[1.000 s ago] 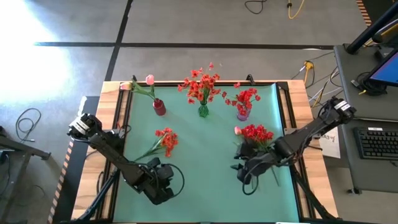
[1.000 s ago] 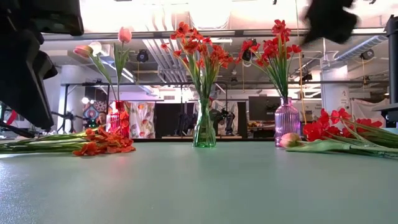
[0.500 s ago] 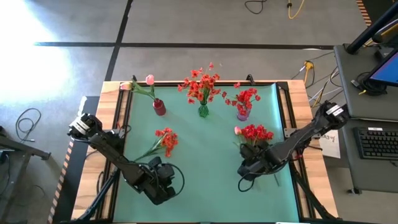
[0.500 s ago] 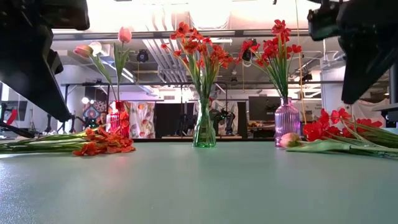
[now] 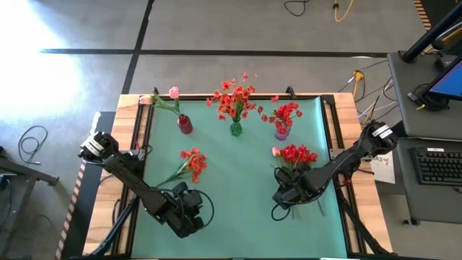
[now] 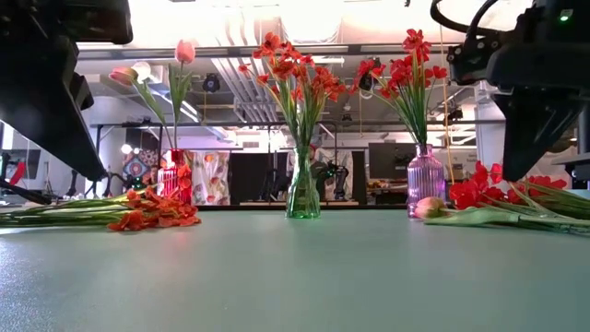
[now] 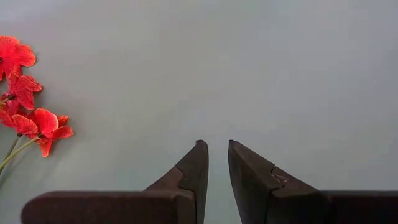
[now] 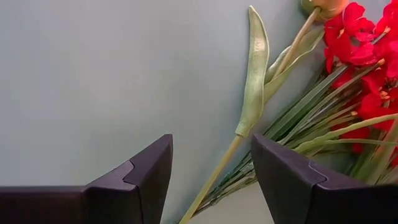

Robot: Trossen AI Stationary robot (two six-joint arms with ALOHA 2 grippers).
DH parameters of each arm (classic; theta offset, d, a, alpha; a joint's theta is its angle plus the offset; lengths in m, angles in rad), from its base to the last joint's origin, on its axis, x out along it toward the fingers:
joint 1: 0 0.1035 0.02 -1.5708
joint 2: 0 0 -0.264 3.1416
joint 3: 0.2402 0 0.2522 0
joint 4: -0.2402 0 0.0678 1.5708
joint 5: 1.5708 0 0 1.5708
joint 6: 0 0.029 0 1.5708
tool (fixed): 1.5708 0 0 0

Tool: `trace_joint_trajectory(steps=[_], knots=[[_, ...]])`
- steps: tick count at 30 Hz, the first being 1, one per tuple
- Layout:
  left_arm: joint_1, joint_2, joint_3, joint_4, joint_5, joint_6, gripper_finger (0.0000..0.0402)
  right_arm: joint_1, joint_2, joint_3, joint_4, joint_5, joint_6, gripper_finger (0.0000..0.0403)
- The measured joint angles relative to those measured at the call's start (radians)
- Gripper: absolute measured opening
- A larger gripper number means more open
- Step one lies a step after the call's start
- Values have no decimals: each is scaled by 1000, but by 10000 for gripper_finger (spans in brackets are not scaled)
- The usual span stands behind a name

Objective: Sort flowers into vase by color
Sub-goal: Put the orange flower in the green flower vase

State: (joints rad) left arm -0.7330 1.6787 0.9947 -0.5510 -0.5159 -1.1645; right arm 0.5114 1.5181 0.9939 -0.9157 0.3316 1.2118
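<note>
Three vases stand along the far side: a red one [image 5: 185, 124] with pink tulips, a green one [image 5: 236, 128] with orange-red flowers, and a purple one [image 5: 281, 131] with deep red flowers. A loose orange-red bunch [image 5: 190, 165] lies flat on the mat left of centre. A loose deep red bunch [image 5: 296, 154] with a pink tulip [image 8: 261, 68] lies right of centre. My right gripper [image 5: 284, 195] [image 8: 211, 149] hangs open above that bunch's stem ends, its fingers on either side of the tulip's stem [image 8: 214, 177] without touching it. My left gripper [image 5: 190, 208] [image 7: 217, 144] is almost shut and empty, over bare mat near the front.
The green mat [image 5: 238, 217] lies on a wooden table [image 5: 349, 108], with open mat between the two loose bunches and along the near edge. A desk with a keyboard [image 5: 439, 165] stands beyond the right edge. Cables lie on the floor behind the table.
My right gripper has come down toward the loose deep red bunch and tipped to point more steeply downward, ending just above the stem ends. The flowers have not moved, and my left gripper has kept still.
</note>
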Motion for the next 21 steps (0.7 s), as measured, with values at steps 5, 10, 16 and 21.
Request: trace_joint_trajectory(steps=[5,10,16,21], knots=[[0,0,0,0,0,0,49,-4,0,0,1,1,-8,210],[0,0,0,0,0,0,49,-4,0,0,3,1,-9,210],[0,0,0,0,-1,0,49,-4,0,0,4,1,-11,210],[0,0,0,-1,-1,0,49,-4,0,0,4,1,-11,210]])
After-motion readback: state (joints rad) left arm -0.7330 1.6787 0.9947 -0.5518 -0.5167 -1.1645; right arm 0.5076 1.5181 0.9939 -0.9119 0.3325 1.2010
